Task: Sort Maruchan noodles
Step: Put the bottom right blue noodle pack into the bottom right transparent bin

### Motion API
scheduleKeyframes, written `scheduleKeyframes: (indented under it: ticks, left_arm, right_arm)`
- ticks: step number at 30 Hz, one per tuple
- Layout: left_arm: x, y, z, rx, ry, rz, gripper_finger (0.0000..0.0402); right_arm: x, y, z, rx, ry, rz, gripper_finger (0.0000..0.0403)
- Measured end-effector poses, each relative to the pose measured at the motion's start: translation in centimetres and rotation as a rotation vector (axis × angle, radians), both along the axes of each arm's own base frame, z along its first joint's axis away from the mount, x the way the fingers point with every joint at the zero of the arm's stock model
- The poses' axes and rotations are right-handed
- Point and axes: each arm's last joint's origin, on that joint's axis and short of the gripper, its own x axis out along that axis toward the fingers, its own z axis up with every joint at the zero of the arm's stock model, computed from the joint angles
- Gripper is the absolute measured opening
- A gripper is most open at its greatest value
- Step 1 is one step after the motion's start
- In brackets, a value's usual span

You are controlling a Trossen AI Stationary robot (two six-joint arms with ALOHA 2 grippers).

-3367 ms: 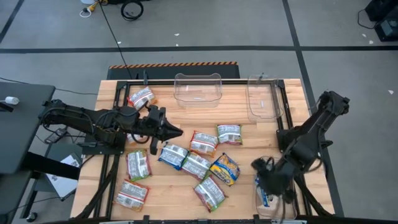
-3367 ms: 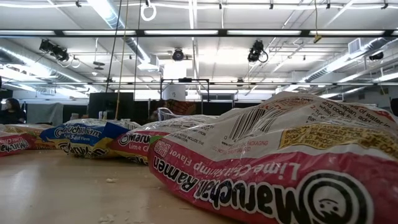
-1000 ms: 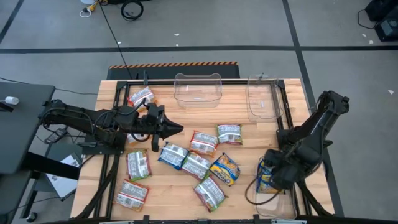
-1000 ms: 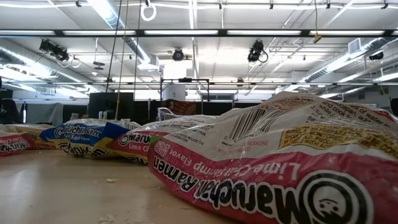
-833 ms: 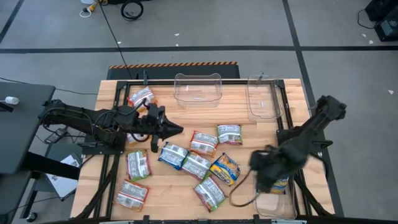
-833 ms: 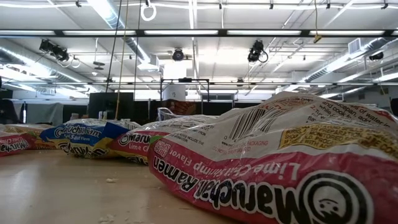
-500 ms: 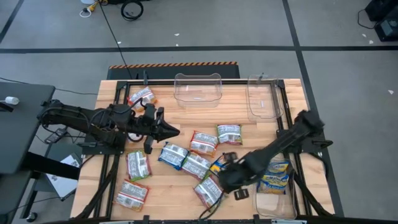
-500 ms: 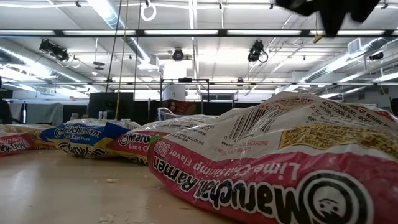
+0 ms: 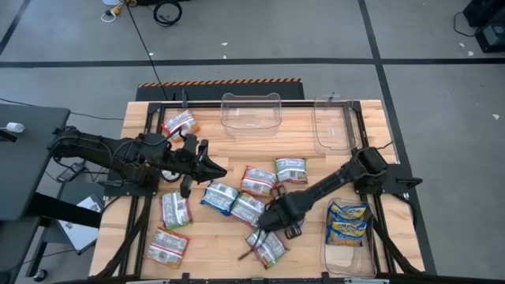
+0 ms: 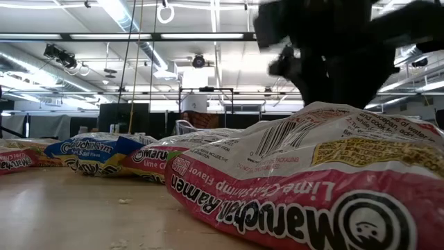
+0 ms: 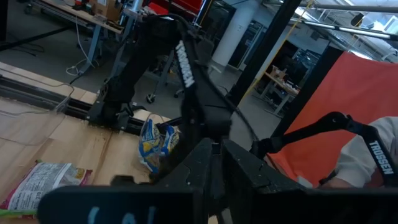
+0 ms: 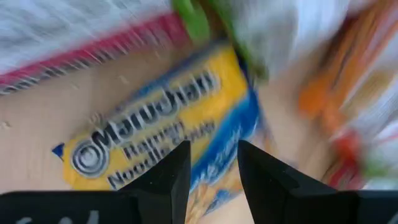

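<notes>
Several Maruchan noodle packets lie flat on the wooden table point(image 9: 316, 158), in blue-and-yellow, red-and-white and green-and-white. My right gripper point(image 9: 274, 218) is open and reaches over the middle cluster. Its fingers point(image 12: 180, 171) point down at a blue-and-yellow packet point(image 12: 155, 140), which the gripper mostly hides in the high view. Two more blue-and-yellow packets lie in the clear bin point(image 9: 345, 254) at the near right corner. My left gripper point(image 9: 218, 168) is shut and empty, hovering left of the cluster. In the low view the right arm point(image 10: 333, 48) hangs over a pink-and-white packet point(image 10: 312, 187).
Two clear bins stand at the far edge, one point(image 9: 252, 117) in the middle and one point(image 9: 333, 126) to its right. Single packets lie at the far left point(image 9: 180, 123) and near left point(image 9: 174, 210) point(image 9: 167, 247). A black frame rail point(image 9: 359, 150) runs along the right side.
My right gripper left the blue-and-yellow packet it was holding in the near-right bin. It then swung quickly toward the table's left and came down over the middle cluster of packets. The packet stays lying in the bin.
</notes>
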Motion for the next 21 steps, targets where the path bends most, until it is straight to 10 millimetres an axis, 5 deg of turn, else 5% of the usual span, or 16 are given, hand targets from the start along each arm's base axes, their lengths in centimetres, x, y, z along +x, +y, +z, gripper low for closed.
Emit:
scheduleKeyframes:
  ticks: [8, 12, 15, 21]
  left_arm:
    - [0.0, 0.0, -0.1, 0.005, 0.011, 0.001, 0.0041]
    - [0.0, -0.2, -0.2, 0.008, 0.021, -0.009, 0.0041]
    - [-0.1, -0.4, -0.3, 0.009, 0.026, -0.020, 0.0041]
    - [-0.8, -0.9, -0.3, -0.016, 0.058, -0.062, 0.0041]
  right_arm:
    - [-2.1, -4.0, -1.7, 0.051, 0.310, -0.436, 0.0136]
    - [-2.8, -5.0, -0.3, 0.047, 0.355, -0.541, 0.0136]
    - [-2.6, -5.2, 2.2, 0.128, 0.229, -0.427, 0.0136]
    - [-2.7, -3.1, 5.2, 0.237, 0.015, 0.108, 0.0137]
